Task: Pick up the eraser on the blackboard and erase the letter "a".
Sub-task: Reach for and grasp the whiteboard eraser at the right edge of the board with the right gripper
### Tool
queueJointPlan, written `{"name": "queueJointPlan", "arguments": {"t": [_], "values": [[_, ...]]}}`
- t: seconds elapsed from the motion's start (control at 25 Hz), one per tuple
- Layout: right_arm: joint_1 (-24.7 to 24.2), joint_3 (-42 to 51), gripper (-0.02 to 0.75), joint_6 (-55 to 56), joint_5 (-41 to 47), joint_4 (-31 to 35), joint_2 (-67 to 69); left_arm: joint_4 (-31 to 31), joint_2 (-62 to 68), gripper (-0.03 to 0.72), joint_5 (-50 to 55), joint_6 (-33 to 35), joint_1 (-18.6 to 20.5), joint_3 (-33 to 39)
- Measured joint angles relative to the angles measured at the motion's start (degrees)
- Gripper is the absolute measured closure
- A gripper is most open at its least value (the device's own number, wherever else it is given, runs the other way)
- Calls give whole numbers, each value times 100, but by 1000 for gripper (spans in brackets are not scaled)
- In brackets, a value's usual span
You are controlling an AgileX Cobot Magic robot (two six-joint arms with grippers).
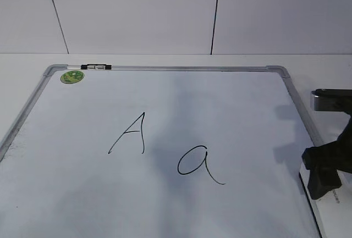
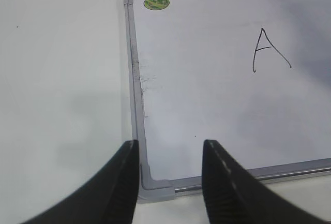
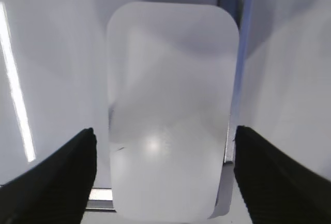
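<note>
Counter (image 2: 62, 79), bare and white, fills the far left, where the left gripper (image 2: 170, 182) hovers idle over the near-left corner of the blackboard (image 1: 165, 68), jaws apart and holding nothing. At the board's far-left corner sits a green sticker (image 1: 72, 76), with a small black clip (image 1: 95, 67) on the frame just beside it. Moving right, an angular capital "A" (image 1: 129, 133) stands left of centre, and the letter "a" (image 1: 199, 164) lies just right of it and nearer, its loop and tail untouched.

Further right, at the board's right edge, the right gripper (image 3: 165, 157) hangs over the eraser (image 3: 170, 110). In the right wrist view the white block lies lengthwise between the open fingers (image 3: 57, 182), its right side over the frame; neither finger appears to touch it yet.

The pick-up looks to be the step in hand. Next, the jaws would need to settle around the eraser's long sides and close, then lift it and carry it left to the cursive letter without brushing the capital.
</note>
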Motion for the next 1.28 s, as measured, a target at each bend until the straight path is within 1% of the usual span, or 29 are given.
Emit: {"name": "queueJointPlan", "arguments": {"t": [1.28], "values": [[0, 0, 93, 27, -181, 0, 458, 0, 0, 381, 0, 0, 0, 0]]}}
